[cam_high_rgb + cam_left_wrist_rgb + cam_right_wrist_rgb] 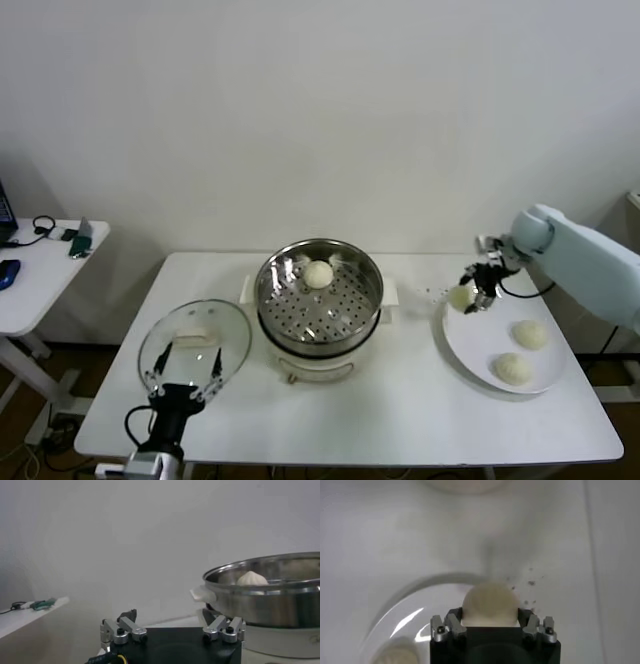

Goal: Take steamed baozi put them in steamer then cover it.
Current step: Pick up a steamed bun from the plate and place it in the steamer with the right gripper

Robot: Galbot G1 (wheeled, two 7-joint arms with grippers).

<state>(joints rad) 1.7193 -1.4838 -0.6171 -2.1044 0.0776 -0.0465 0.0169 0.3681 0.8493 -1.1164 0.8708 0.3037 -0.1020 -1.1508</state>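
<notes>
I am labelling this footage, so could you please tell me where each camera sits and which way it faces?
Head view: high on the robot, looking down at the white table; both arms show, left low, right over the plate.
Left wrist view: low by the table, facing the steamer side-on; the left end effector shows, open.
Right wrist view: looking down at the plate; the right end effector grips a baozi.
Shared: head and left wrist views show the baozi in the steamer.

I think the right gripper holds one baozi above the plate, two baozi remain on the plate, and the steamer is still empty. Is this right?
Not quite: the steamer is not empty. The head view shows one baozi in the steamer on its perforated tray. The rest holds: the right gripper grips a baozi at the plate edge, and two baozi remain on it.
</notes>
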